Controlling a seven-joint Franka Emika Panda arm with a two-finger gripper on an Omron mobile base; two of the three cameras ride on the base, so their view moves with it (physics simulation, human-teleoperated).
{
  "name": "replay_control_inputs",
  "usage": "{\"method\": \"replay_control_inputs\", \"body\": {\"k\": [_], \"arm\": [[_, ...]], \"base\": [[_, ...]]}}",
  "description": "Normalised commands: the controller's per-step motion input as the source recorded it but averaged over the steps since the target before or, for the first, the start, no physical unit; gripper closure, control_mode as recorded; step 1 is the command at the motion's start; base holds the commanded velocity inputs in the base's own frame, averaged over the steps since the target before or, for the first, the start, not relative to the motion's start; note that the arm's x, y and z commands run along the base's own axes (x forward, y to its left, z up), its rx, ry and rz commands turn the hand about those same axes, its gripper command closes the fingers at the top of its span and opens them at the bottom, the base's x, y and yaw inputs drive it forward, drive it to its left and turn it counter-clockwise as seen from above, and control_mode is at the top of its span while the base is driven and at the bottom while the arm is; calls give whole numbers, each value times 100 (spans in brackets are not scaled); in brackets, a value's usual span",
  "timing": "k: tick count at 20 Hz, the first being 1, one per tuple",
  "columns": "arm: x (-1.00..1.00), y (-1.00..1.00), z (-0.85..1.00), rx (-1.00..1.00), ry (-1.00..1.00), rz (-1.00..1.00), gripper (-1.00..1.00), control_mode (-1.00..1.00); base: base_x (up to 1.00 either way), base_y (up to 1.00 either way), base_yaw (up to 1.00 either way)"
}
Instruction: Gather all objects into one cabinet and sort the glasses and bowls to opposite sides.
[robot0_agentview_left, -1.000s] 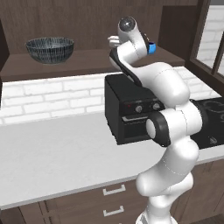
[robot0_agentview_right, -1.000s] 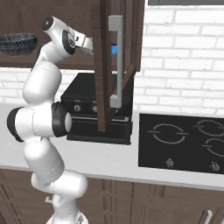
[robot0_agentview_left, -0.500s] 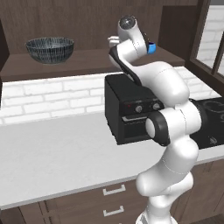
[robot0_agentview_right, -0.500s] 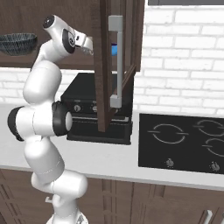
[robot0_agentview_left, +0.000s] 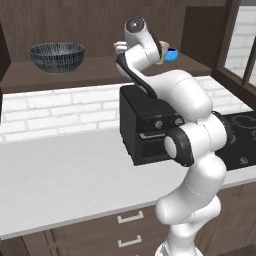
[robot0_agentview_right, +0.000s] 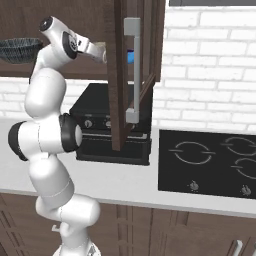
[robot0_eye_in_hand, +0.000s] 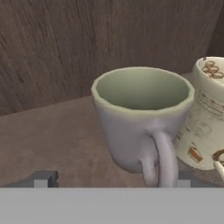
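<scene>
We are seeing our arm shifted left since the earlier frame: our gripper (robot0_eye_in_hand: 111, 178) is straddling the grey mug (robot0_eye_in_hand: 142, 118) at centre frame, beside the patterned beige cup (robot0_eye_in_hand: 205, 113); whether it is clamped, we cannot tell.

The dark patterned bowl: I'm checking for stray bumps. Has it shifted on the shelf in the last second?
No. The dark patterned bowl sits at the same spot on the cabinet shelf, left of the arm.

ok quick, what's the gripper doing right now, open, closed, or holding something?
Gripper: cannot tell whether open or closed. Its tips stand on either side of the grey mug, whose handle faces the camera, with a beige patterned cup beside it on the cabinet shelf.
</scene>
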Motion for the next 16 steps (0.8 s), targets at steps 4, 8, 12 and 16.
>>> {"method": "replay_control_inputs", "body": {"k": [4,8,12,16], "arm": [[-2,54,3,-1,0,0,-100,-100],[-44,18,19,-2,0,0,-100,-100],[-30,4,7,-3,0,0,-100,-100],[-24,38,2,0,0,1,-100,-100]], "base": [[0,0,0],[0,0,0],[0,0,0],[0,0,0]]}}
